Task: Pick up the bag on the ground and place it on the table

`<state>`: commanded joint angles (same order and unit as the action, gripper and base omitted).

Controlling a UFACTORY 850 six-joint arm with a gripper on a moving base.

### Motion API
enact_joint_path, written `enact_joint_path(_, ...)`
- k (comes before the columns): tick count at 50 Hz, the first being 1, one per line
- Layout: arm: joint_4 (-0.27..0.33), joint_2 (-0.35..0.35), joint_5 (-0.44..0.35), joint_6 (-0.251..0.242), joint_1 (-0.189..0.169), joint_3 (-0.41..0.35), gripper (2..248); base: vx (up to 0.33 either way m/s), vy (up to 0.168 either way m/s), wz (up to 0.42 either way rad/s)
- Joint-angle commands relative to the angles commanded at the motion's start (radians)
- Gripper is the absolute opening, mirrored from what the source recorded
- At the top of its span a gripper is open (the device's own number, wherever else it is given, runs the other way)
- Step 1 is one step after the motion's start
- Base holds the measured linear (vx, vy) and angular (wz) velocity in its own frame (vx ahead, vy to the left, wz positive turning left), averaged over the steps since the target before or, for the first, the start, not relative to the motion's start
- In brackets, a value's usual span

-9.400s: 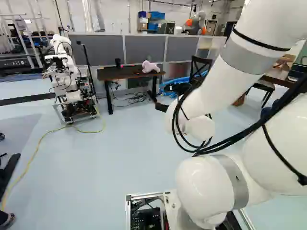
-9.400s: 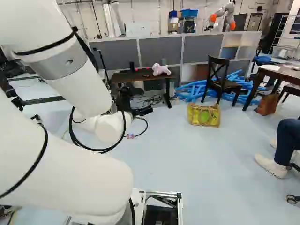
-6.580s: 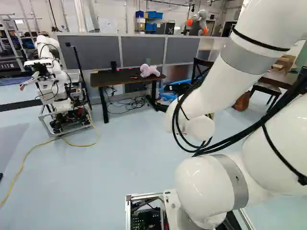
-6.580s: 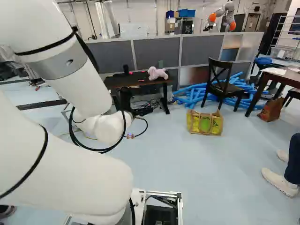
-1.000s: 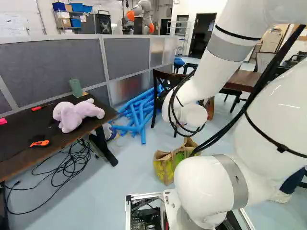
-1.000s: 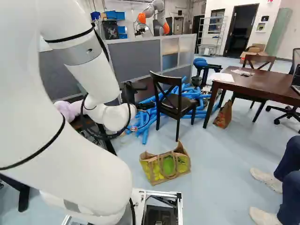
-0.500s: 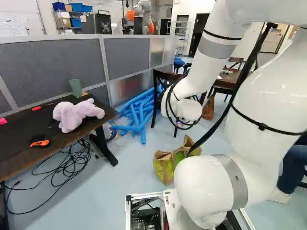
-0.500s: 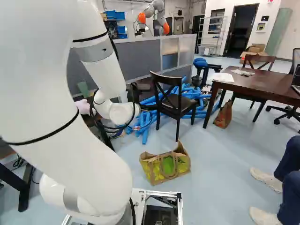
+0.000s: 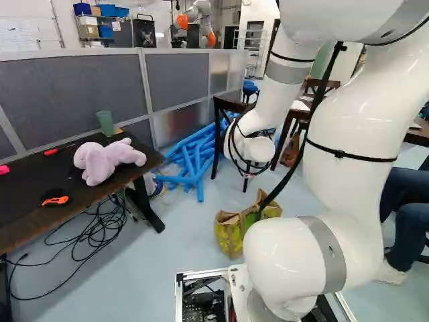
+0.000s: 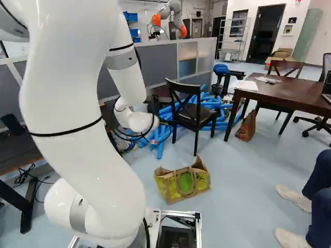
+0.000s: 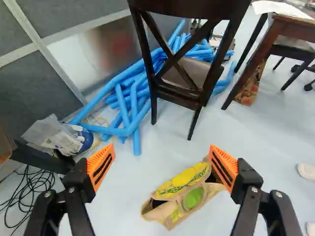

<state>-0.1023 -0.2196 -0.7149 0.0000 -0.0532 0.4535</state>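
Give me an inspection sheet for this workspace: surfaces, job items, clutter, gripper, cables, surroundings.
Surfaces: floor pale blue; near table dark, holding plush toy, green cup, orange cutter.
Job items: bag on the floor, its top open.
Clutter: blue tubes heaped behind chair.
Gripper: gripper open, nothing gripped.
Cables: black cables tangled beneath the near table.
Surroundings: grey partition, another robot beyond it.

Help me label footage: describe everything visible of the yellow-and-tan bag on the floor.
The boxy yellow-and-tan bag, seemingly coated fabric, has tan edging, a round green patch and a tan handle loop down its side. It stands upright, slightly slumped, mouth open, on the pale blue floor, nearer the base than the dark wooden chair. Only the floor visibly touches it; the open black claw isn't gripping it.
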Motion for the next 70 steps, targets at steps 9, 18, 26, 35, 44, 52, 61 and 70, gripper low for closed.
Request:
enact_joint_path(9,-0.020,-0.054,0.024,0.000,-0.006,0.038,247,0.000,0.000,0.000)
enact_joint_path(18,-0.042,-0.108,0.049,0.000,-0.010,0.077,247,0.000,0.000,0.000)
enact_joint_path(26,-0.063,-0.155,0.071,0.000,-0.013,0.111,247,0.000,0.000,0.000)
enact_joint_path(35,-0.087,-0.204,0.096,0.000,-0.012,0.146,247,0.000,0.000,0.000)
enact_joint_path(44,-0.114,-0.251,0.121,0.000,-0.011,0.181,247,0.000,0.000,0.000)
enact_joint_path(52,-0.140,-0.293,0.144,0.000,-0.010,0.211,247,0.000,0.000,0.000)
enact_joint_path(61,-0.170,-0.338,0.170,0.000,-0.009,0.245,247,0.000,0.000,0.000)
enact_joint_path(70,-0.200,-0.382,0.197,0.000,-0.009,0.279,247,0.000,0.000,0.000)
